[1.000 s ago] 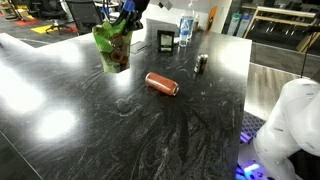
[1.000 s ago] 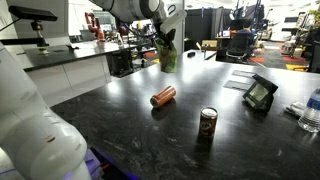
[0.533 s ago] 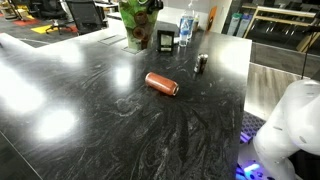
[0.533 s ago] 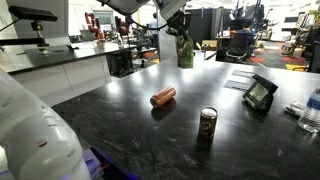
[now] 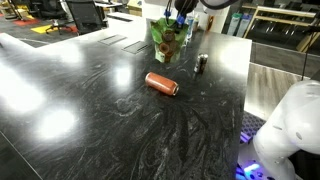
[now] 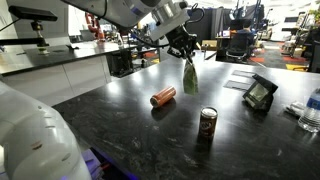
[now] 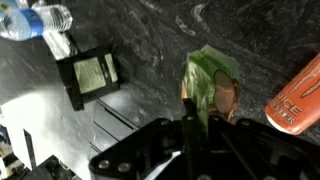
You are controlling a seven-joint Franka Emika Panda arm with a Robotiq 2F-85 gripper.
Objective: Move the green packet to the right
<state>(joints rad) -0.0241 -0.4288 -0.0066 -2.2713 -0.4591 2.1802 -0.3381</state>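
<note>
The green packet (image 5: 165,40) is a crinkled bright-green foil bag with reddish-brown marks. It hangs in the air above the dark table, pinched at its top by my gripper (image 5: 178,20). It shows in both exterior views (image 6: 189,75). In the wrist view the packet (image 7: 210,85) hangs just below the shut fingers (image 7: 190,122). The orange-red can (image 5: 161,83) (image 6: 163,97) lies on its side on the table, nearer the front than the packet (image 7: 298,97).
A small dark upright can (image 6: 208,124) (image 5: 201,62) stands on the table. A small black framed display (image 6: 260,93) (image 7: 90,75) and a water bottle (image 7: 35,20) (image 6: 312,110) sit near the table's edge. The dark marbled table (image 5: 90,110) spans the scene.
My gripper has carried the green packet steadily across the table, rightward in both exterior views, past the lying can. The cans have not moved.
</note>
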